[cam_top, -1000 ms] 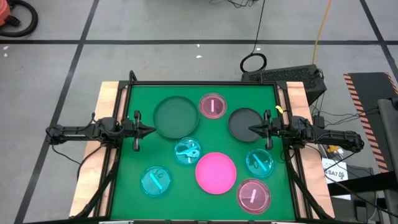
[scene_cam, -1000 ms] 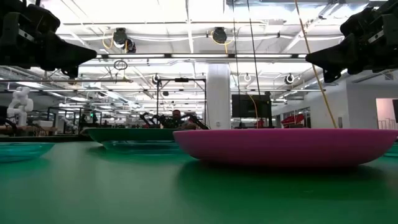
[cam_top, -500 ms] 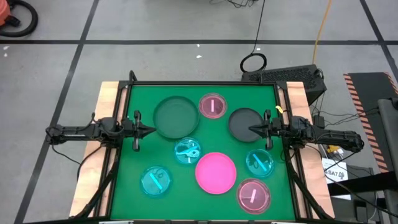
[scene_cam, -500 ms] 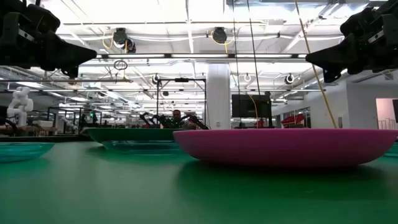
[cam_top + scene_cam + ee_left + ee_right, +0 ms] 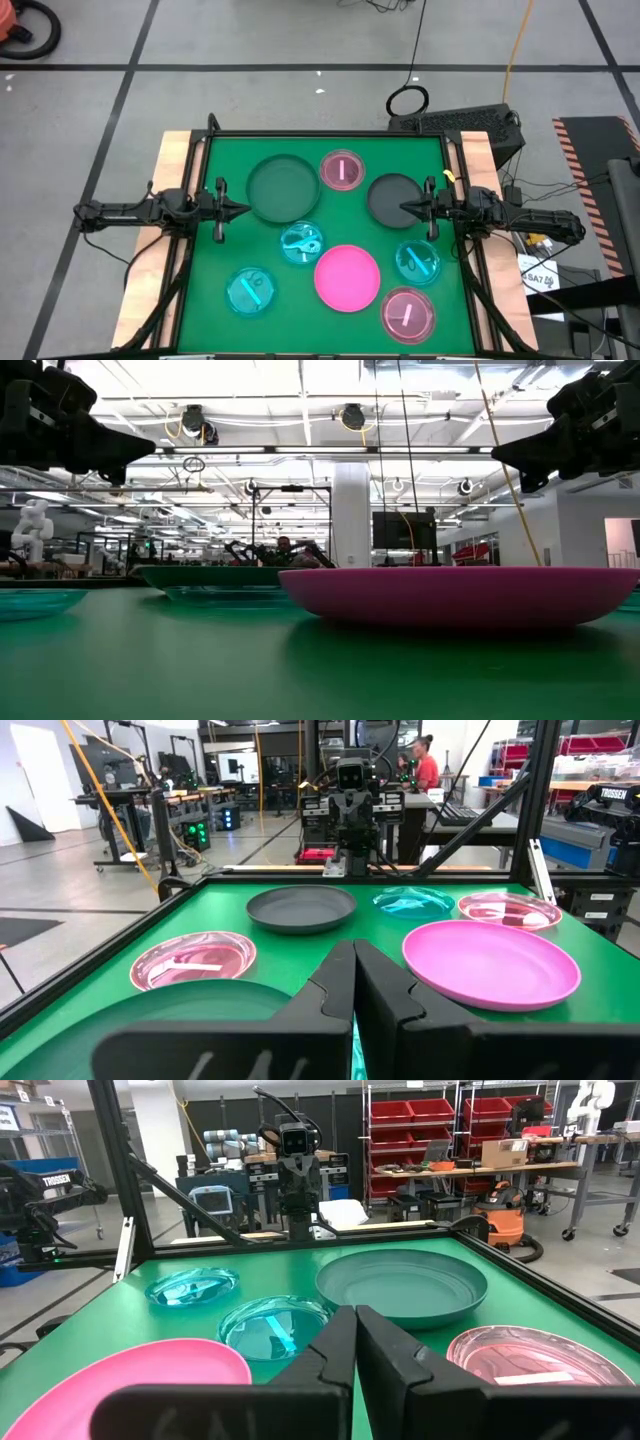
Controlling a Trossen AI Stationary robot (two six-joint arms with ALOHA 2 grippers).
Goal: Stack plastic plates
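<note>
Left end effector (image 5: 246, 209) hides part of the large green plate (image 5: 140, 1020).

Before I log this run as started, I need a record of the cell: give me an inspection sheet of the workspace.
Surface: green mat, wooden edges.
Job's things: eight plates, all separate, none stacked; dark grey plate, large dark green plate, bright pink plate, two translucent pink plates, three cyan plates.
Clutter: nothing seen.
Grippers: left gripper and right gripper shut, empty, at the side edges.
Cables: yellow cable on the floor.
Surroundings: lab benches, red bins, a person far off.
</note>
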